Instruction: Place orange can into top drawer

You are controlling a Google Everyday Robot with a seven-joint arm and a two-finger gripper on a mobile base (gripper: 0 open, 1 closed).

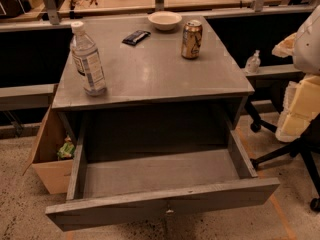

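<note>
The orange can (191, 39) stands upright on the grey table top (150, 74), towards its back right. The top drawer (160, 176) is pulled wide open below the table's front edge and nothing shows inside it. Its flat front (165, 204) with a small central knob is nearest the camera. My gripper is in view at the right edge. A white rounded shape (306, 39) at the right edge is part of my arm.
A clear water bottle (87, 59) stands at the table's left. A white bowl (164, 20) and a black packet (135, 37) lie at the back. An office chair (300, 134) with a black base is on the right, a cardboard box (50, 154) on the left.
</note>
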